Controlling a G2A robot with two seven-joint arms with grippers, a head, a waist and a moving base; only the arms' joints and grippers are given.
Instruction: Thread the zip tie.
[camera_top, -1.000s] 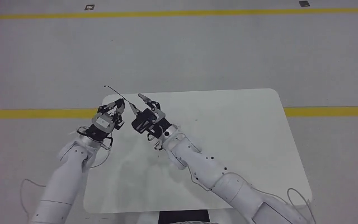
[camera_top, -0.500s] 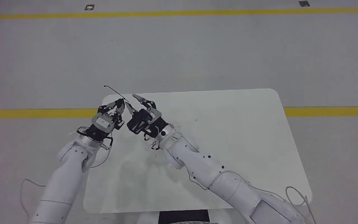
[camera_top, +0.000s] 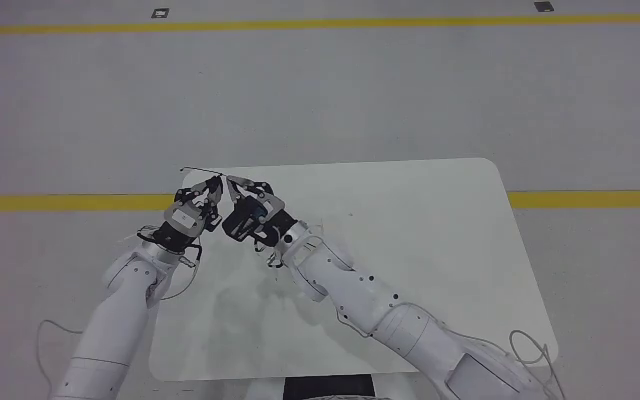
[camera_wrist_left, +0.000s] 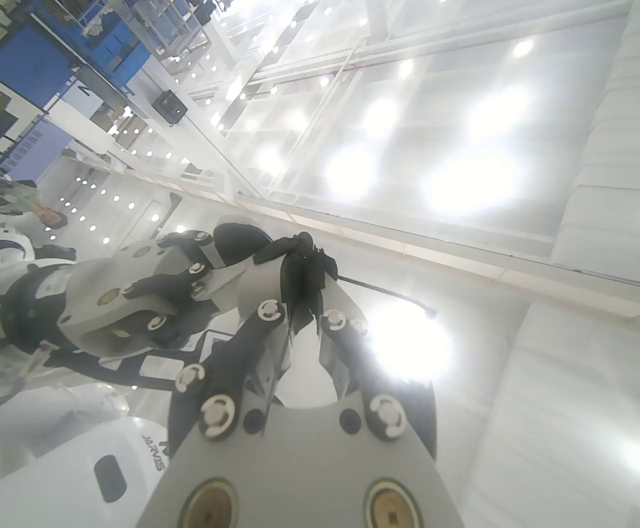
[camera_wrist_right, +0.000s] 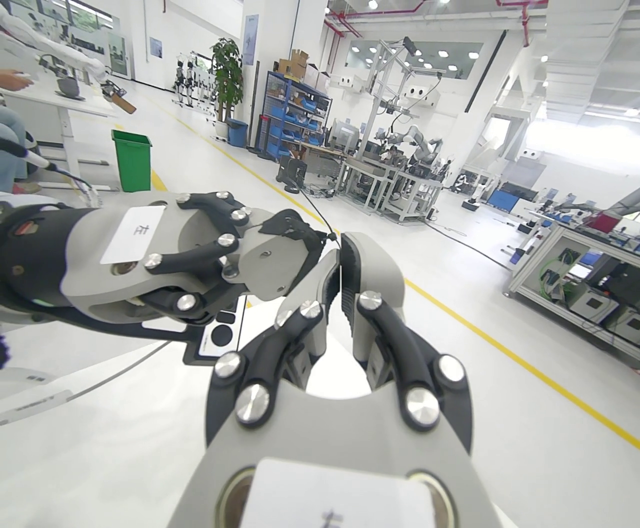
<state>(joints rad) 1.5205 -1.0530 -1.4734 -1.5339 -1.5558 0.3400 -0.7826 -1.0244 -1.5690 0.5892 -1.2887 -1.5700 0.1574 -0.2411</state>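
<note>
The zip tie is a thin black strand held in the air over the far left corner of the white table. My left gripper is shut on it; its free end sticks out sideways past the fingertips. My right gripper sits tip to tip against the left one. In the right wrist view my right gripper is shut, pinching the zip tie just beside the left gripper. The pinched part itself is hidden between the pads.
The tabletop is bare white, with its left edge under the left arm. Grey floor with a yellow line surrounds it. Both grippers hover above the table's far left corner, close together.
My right gripper has moved left against the left gripper and shut its fingers. The zip tie's free end has dropped lower and now lies flatter.
</note>
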